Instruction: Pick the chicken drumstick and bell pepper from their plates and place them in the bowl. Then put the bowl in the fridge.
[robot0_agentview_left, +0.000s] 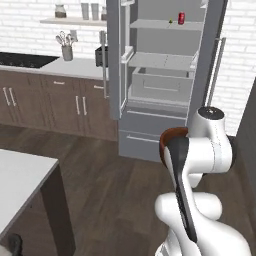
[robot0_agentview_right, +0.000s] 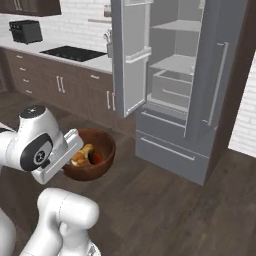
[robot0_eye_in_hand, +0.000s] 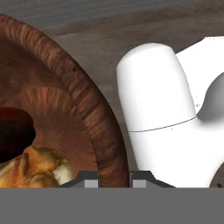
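Observation:
The dark reddish-brown wooden bowl (robot0_agentview_right: 92, 170) hangs in the air in front of the open grey fridge (robot0_agentview_right: 175, 80). In it lie the golden chicken drumstick (robot0_agentview_right: 81, 156) and the red bell pepper (robot0_agentview_right: 96, 158). In the hand view my gripper (robot0_eye_in_hand: 114, 180) is shut on the rim of the bowl (robot0_eye_in_hand: 87, 109), one fingertip on each side of the wall, with the drumstick (robot0_eye_in_hand: 35, 168) close by inside. In the left base view a slice of the bowl (robot0_agentview_left: 172, 133) shows behind my arm, below the fridge (robot0_agentview_left: 160, 75). The plates are out of view.
Both fridge doors stand open, the left door (robot0_agentview_left: 114, 60) and the right door (robot0_agentview_right: 215, 75). A red can (robot0_agentview_left: 181, 18) sits on an upper shelf. Brown cabinets with a counter (robot0_agentview_left: 65, 67) run to the left. A grey table corner (robot0_agentview_left: 20, 175) is near left.

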